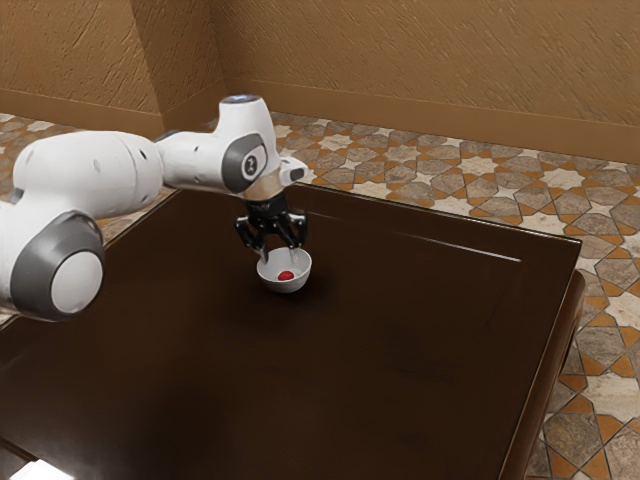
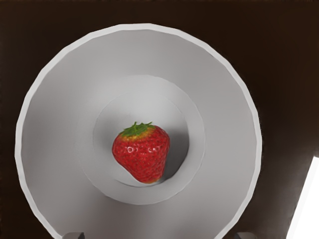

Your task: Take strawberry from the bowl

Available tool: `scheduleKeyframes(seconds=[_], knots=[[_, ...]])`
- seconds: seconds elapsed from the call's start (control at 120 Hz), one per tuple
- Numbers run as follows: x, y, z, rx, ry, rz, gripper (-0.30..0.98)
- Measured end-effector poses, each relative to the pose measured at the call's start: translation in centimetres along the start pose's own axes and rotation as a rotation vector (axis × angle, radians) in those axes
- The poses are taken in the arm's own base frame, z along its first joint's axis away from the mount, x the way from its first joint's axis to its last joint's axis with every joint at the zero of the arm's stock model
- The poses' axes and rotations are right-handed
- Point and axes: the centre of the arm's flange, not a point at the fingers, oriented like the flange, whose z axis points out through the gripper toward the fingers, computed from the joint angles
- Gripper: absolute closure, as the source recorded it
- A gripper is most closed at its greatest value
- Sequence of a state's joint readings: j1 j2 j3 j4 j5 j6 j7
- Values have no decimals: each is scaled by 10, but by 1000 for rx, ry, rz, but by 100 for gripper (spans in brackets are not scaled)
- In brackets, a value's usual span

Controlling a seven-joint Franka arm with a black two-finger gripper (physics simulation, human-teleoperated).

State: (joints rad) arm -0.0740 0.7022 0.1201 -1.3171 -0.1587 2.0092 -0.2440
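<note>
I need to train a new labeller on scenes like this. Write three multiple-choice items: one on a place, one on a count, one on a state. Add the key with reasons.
1. Where is the strawberry?
A) on the floor
B) inside the bowl
C) on the table beside the bowl

2. How many strawberries are in the bowl?
A) three
B) two
C) one

3. What is the state of the gripper?
A) open
B) shut on the strawberry
C) shut on nothing

Key:
1: B, as the wrist view shows the fruit lying at the bottom, with the rim all around it.
2: C, as a single red fruit with a green cap lies in there.
3: A, as the exterior view shows its two fingers spread, with a gap between them.
</note>
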Motion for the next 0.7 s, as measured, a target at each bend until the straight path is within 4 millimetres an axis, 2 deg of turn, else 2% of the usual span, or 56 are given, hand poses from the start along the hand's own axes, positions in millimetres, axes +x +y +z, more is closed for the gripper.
scheduleKeyframes(seconds=[0.167, 0.358, 0.558, 0.7], knots=[[15, -5, 2, 6, 32, 15, 35], [19, -8, 37, 12, 15, 32, 35], [24, -6, 48, -26, 39, 12, 34], [25, -12, 53, -33, 42, -12, 34]])
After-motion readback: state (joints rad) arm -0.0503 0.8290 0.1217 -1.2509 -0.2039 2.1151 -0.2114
